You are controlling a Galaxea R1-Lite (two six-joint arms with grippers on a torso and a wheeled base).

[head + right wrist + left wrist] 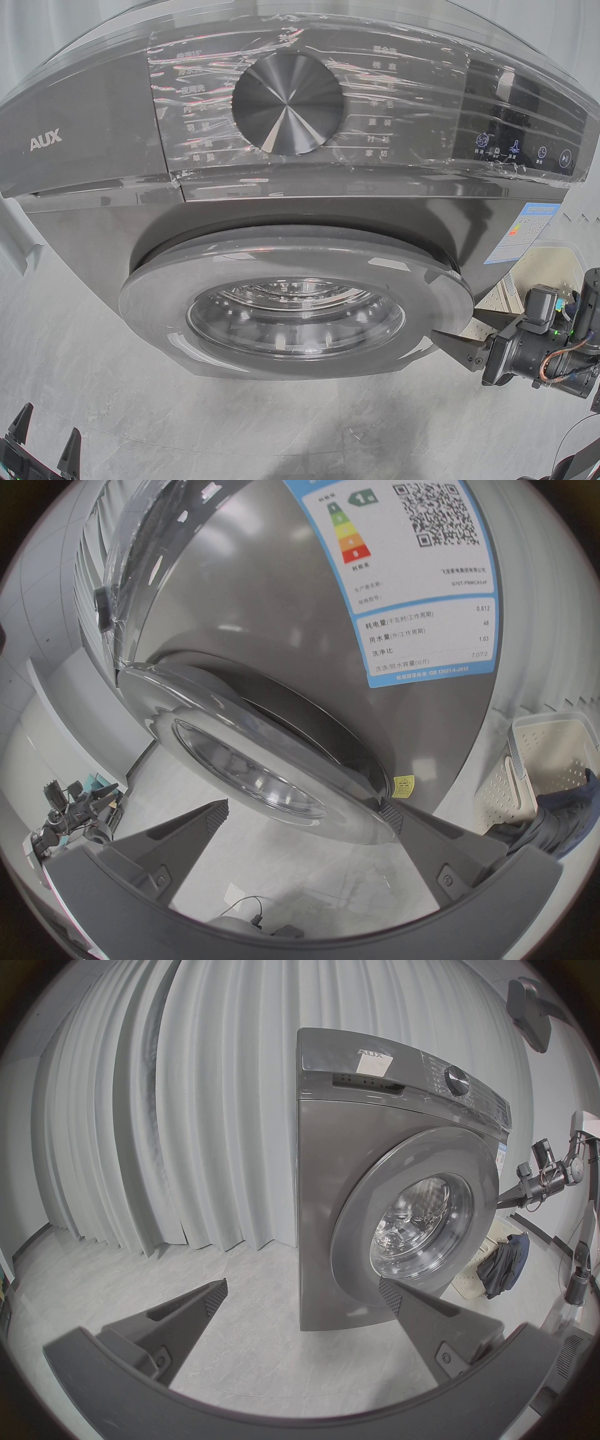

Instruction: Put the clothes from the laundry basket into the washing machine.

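Observation:
The grey washing machine [94,131] stands in front of me, its round glass door [294,312] lying against the front. My right gripper [445,342] is at the door's right edge, open, with the door rim [350,820] between its fingers [400,820]. To the machine's right the cream laundry basket [550,749] holds dark clothes [565,820], which hang over its wall. The basket [478,1259] and the clothes [505,1263] also appear in the left wrist view. My left gripper [50,425] hangs low at the left, open and empty, well away from the machine.
Pale tiled floor [281,419] spreads in front of the machine. A white pleated curtain [206,1116] hangs behind and beside the machine. The control panel with its dial [287,103] is wrapped in plastic film.

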